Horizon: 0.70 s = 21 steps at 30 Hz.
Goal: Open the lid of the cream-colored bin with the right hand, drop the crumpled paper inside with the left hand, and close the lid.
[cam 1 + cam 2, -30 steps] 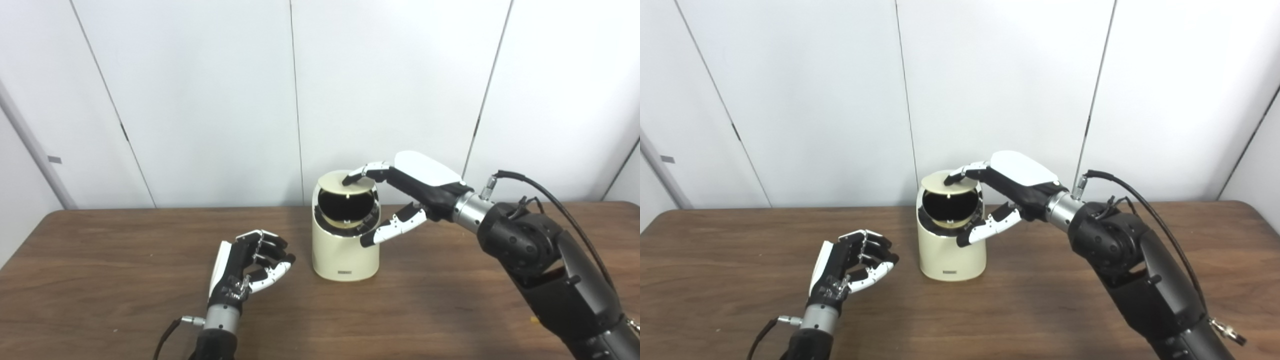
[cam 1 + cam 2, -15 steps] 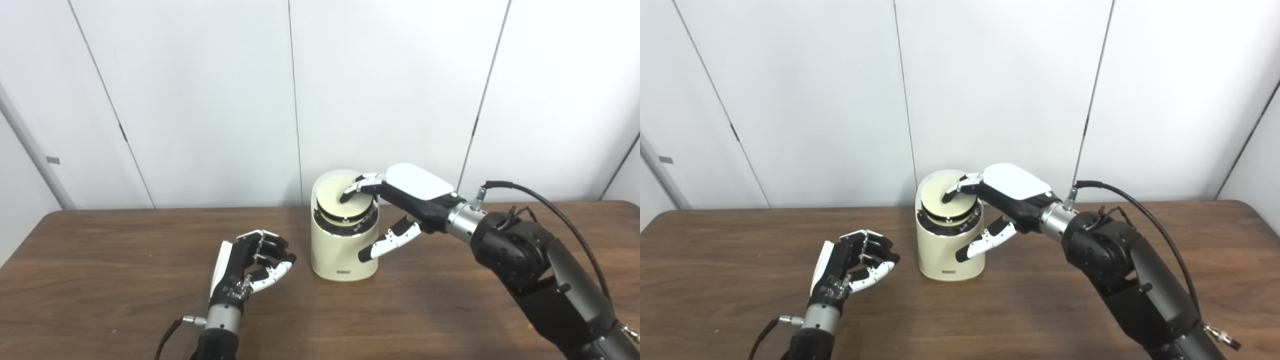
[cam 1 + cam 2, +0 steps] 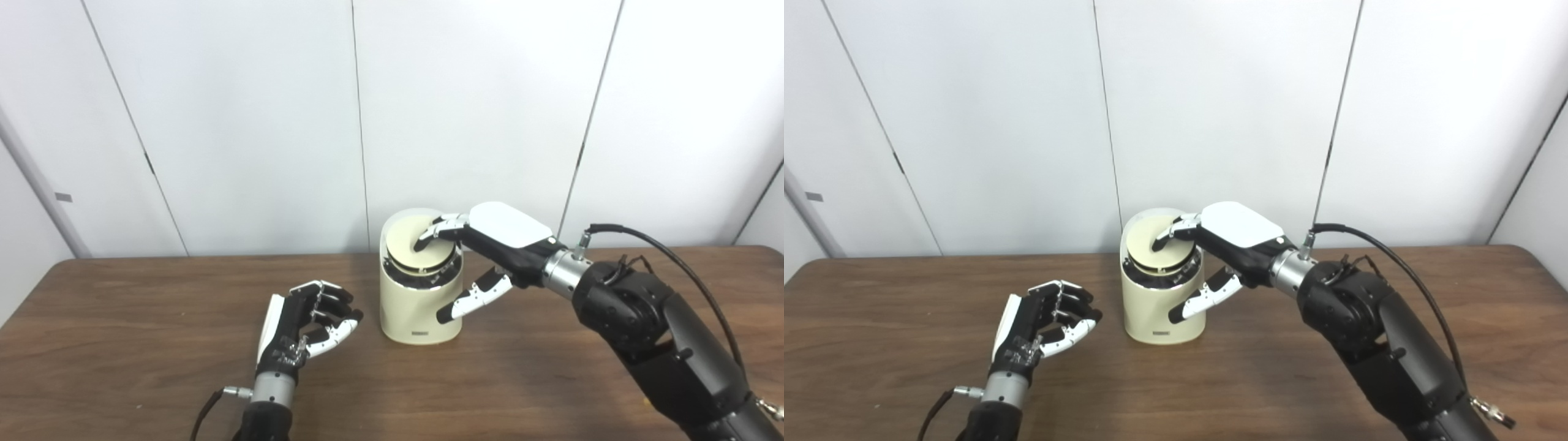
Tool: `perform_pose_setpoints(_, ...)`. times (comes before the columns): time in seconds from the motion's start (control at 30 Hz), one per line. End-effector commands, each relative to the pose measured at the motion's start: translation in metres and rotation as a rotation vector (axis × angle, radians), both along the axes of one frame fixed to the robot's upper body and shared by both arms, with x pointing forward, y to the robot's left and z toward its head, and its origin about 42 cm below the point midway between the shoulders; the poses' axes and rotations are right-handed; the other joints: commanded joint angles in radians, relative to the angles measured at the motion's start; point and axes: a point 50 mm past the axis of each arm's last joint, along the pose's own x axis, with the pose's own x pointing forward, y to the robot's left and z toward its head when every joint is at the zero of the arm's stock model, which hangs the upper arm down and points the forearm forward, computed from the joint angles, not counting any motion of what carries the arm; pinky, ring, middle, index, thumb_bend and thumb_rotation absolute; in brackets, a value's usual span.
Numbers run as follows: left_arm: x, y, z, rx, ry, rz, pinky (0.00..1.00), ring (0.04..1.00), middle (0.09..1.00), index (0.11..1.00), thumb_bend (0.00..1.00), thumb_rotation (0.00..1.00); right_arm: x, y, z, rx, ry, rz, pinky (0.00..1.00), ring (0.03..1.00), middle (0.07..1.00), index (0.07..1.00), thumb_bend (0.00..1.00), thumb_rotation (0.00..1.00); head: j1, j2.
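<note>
Left eye view: cream-colored cylindrical plastic bin (image 3: 420, 306) upright mid-bench on brown wood bench (image 3: 122, 343), round cream lid (image 3: 418, 244) nearly closed, front edge still slightly raised above chrome rim. Right hand (image 3: 490, 245) reaches over bin from its right; fingers (image 3: 429, 233) extended, tips pressing lid top, thumb spread beside bin's right wall, grasping nothing — likely seating lid. Left hand (image 3: 306, 318) rests on bench left of bin, near but apart; fingers curled loosely, nothing visible inside. Crumpled paper not visible; presumably inside bin, cannot confirm.
</note>
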Motion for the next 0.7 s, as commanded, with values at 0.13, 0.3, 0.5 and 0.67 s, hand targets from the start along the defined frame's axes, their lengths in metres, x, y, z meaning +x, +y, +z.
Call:
perform_pose_setpoints(0.13, 0.009, -0.005, 0.027, -0.014, -0.082, -0.007, 0.46, 0.560, 0.492, 0.505, 0.52, 0.00, 0.001, 0.004, 0.000, -0.078, -0.044, 0.066, 0.83, 0.908, 0.804, 0.738, 0.71, 0.55, 0.001, 0.009)
perform_pose_setpoints(0.3, 0.008, -0.004, 0.028, -0.009, -0.081, -0.004, 0.46, 0.557, 0.491, 0.506, 0.52, 0.00, 0.000, 0.000, -0.003, -0.142, -0.077, 0.091, 0.87, 0.910, 0.802, 0.729, 0.72, 0.53, 0.002, 0.016)
perform_pose_setpoints(0.5, 0.008, -0.002, 0.030, -0.009, -0.081, 0.001, 0.46, 0.559, 0.492, 0.504, 0.52, 0.00, -0.002, -0.005, -0.008, -0.210, -0.103, 0.112, 0.93, 0.904, 0.794, 0.715, 0.72, 0.56, 0.004, 0.022)
perform_pose_setpoints(0.67, 0.007, -0.001, 0.032, -0.012, -0.075, 0.008, 0.46, 0.560, 0.492, 0.505, 0.52, 0.00, -0.002, -0.007, -0.011, -0.212, -0.099, 0.113, 0.96, 0.918, 0.793, 0.704, 0.71, 0.59, 0.004, 0.026)
